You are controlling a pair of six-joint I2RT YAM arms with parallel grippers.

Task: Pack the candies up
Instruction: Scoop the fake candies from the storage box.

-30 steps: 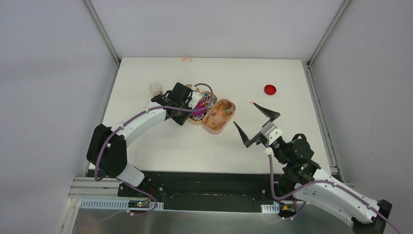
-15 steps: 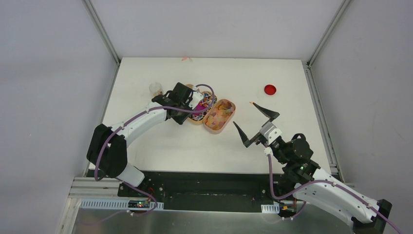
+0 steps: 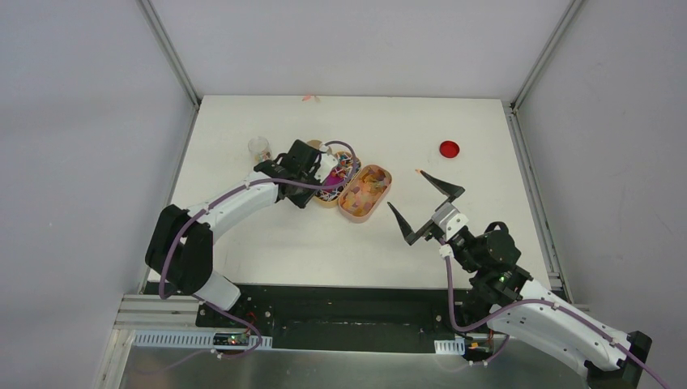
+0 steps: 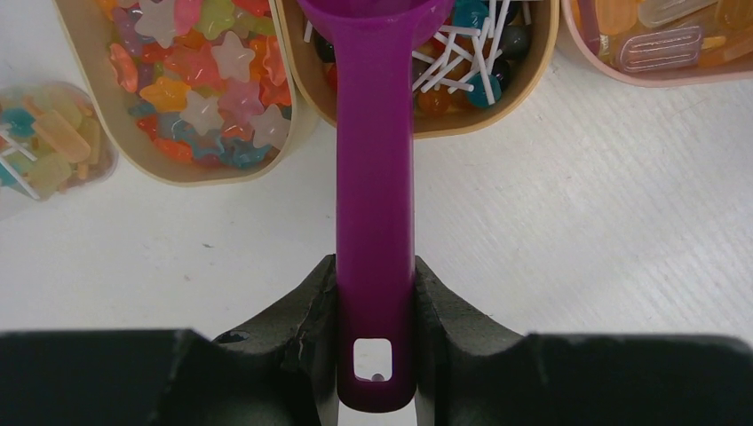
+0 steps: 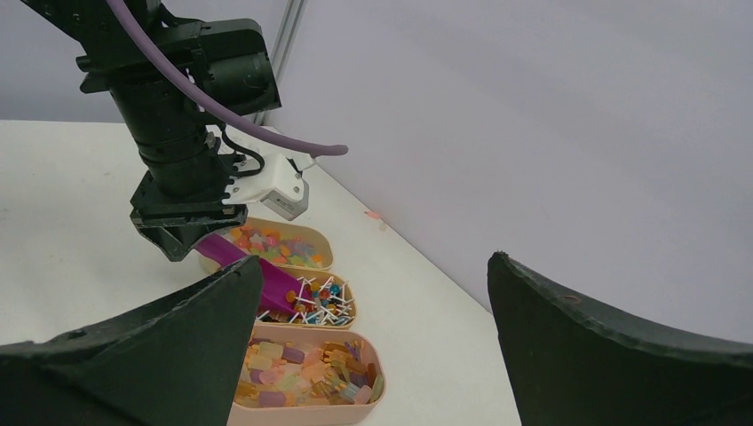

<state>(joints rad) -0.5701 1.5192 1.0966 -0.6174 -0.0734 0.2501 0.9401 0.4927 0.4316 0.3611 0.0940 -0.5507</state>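
Candies point(image 4: 209, 80): in three oval trays side by side on the table point(image 3: 324, 243), one kind to each; a few more in a clear cup.
Star tray point(image 4: 191, 173): pastel stars point(image 4: 233, 60).
Middle tray point(image 4: 471, 129): round lollipops point(image 4: 475, 89) on white sticks.
Gummy tray point(image 4: 622, 75): translucent popsicle-shaped gummies point(image 4: 661, 44).
Cup point(image 4: 44, 146): just beside the star tray, on its outer side; gummies and a stick or two inside.
Scoop point(image 4: 375, 177): magenta; bowl down in the middle tray among the lollipops, handle running back to the left gripper.
Left gripper point(image 4: 375, 284): pinching the scoop handle near its end, one finger on each side.
Right gripper point(image 3: 404, 188): jaws spread wide, nothing between them; above bare table, apart from the trays, on the gummy tray's side.
Disc point(image 3: 449, 149): red, flat on the table toward the far right, well apart from the trays.
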